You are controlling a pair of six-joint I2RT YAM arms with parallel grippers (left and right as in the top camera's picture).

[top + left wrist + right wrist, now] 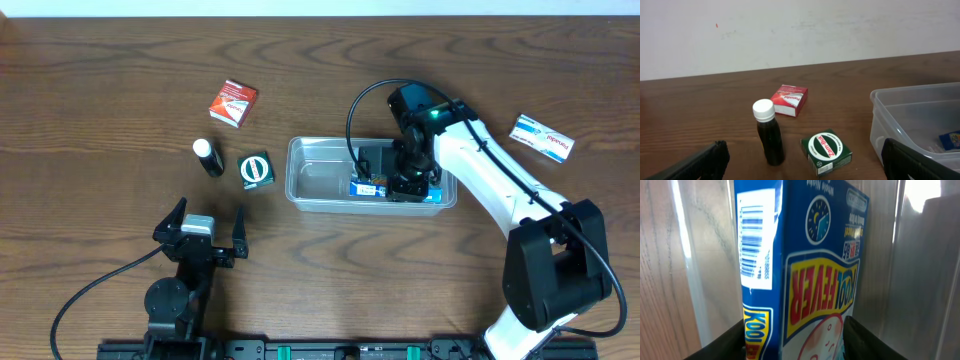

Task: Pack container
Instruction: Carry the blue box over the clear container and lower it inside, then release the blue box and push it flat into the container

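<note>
Overhead view of a wooden desk with a clear container at its centre. The right claw reaches down into the container near its 5 o'clock corner, opening around a blue box that stands on edge along the near wall. The wrist view shows a dark finger on either side of it. The claw is likely letting go of the box to leave it in the container. The rest of the container looks bare. Outside it lie a red box at 10 o'clock, a white-capped bottle and a green box at 9 o'clock, and a white box at 2 o'clock. The left claw sits at 7 o'clock, wide open and holding nothing. It faces the bottle and green box, probably well placed to fetch them.
</note>
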